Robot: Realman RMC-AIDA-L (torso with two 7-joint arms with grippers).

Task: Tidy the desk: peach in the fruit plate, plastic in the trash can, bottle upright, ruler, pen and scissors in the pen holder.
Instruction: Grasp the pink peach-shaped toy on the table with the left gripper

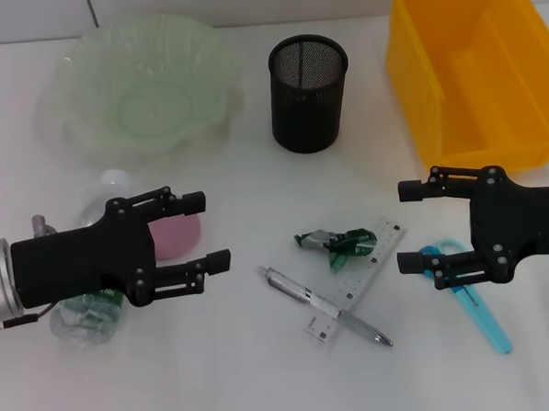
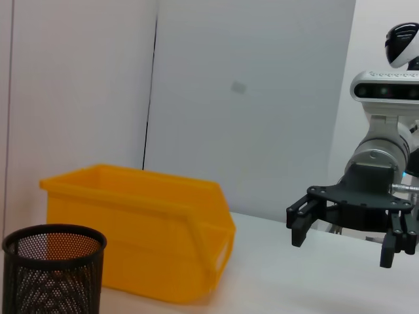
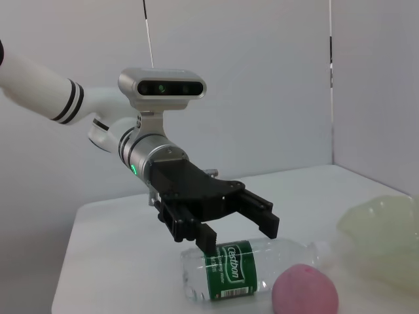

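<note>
Pink round peach [image 1: 177, 235] sits below the spread-wide left gripper [image 1: 206, 231], not yet between its fingers. Right gripper [image 1: 407, 227] hangs unclenched above the blue-handled scissors [image 1: 473, 298], holding nothing.

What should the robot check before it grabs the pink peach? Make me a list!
1. Left gripper open: ok, fingers spread wide.
2. Left gripper at the peach: ok in the head view; height not ok, still too far above it.
3. Bottle out of the way: not ok, it lies on its side against the peach.
4. Fruit plate free to receive it: ok.
5. Right gripper out of the path: ok, open above the scissors, far from the peach.
</note>
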